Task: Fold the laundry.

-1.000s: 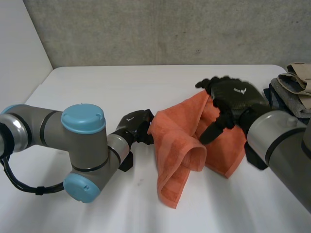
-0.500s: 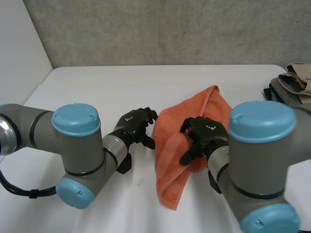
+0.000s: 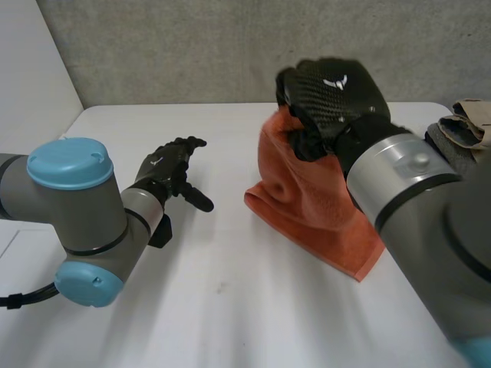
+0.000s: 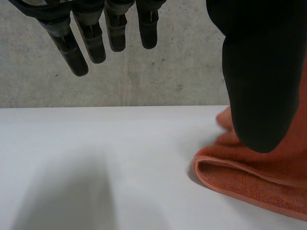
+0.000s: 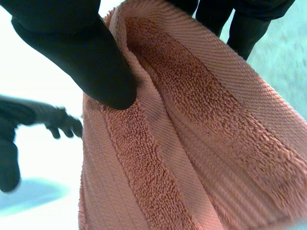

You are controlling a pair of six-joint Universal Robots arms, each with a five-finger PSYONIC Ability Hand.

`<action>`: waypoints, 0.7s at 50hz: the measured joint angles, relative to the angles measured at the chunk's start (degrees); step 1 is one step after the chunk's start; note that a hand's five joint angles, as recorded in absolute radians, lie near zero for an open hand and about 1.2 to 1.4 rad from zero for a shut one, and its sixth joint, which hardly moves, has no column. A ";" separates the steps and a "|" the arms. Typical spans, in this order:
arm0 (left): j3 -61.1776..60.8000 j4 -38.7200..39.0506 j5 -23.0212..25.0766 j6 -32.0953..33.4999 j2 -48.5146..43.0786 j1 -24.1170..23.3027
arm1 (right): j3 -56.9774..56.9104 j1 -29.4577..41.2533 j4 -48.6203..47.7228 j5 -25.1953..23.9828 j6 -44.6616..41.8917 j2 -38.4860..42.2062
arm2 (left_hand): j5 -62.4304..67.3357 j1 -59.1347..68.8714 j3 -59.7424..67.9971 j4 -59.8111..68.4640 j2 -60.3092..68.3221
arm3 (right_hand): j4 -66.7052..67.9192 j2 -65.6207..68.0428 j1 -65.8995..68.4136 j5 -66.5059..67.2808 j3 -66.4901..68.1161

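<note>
An orange towel [image 3: 314, 207] lies bunched on the white table [image 3: 230, 307], right of centre. My right hand [image 3: 331, 100] is raised above it, shut on the towel's upper edge and lifting that part off the table. In the right wrist view the thumb [image 5: 91, 62] pinches the towel [image 5: 192, 143] against the fingers. My left hand [image 3: 170, 170] hovers left of the towel, open and empty, a clear gap away from it. In the left wrist view its fingers [image 4: 96, 33] are straight, with a folded edge of the towel [image 4: 249, 182] beyond the thumb.
A pile of grey, beige and dark clothes [image 3: 464, 138] sits at the table's far right edge. A grey wall [image 3: 192, 46] runs behind the table. Bare table lies in front of and to the left of the towel.
My left hand let go of the towel, opened and drew back to the left. My right hand came over the towel, shut on its edge and lifted it up.
</note>
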 measured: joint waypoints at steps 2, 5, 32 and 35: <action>0.51 0.19 0.80 -0.02 -0.81 0.04 | -0.60 1.23 1.15 -0.33 -1.47 -1.68 | 0.00 0.00 -0.32 -0.02 -0.08 | 0.00 0.00 0.00 0.00 0.00; 1.34 0.36 2.05 -0.12 -2.19 -0.27 | -1.19 2.62 2.41 -0.56 -2.75 -3.47 | 0.00 0.00 -0.32 -0.02 -0.08 | 0.00 0.00 0.00 0.00 0.00; 4.33 -4.86 0.21 -2.94 -1.30 -7.59 | -4.14 -3.46 4.30 -2.04 0.50 -13.10 | 51.74 53.95 55.21 56.47 56.25 | 0.24 0.00 0.00 0.00 0.27; 1.27 -4.03 0.69 -2.63 6.66 -4.67 | -4.46 -6.91 4.15 -3.23 0.52 -12.75 | 51.74 53.95 55.21 56.48 56.25 | 0.24 0.00 0.00 0.00 0.27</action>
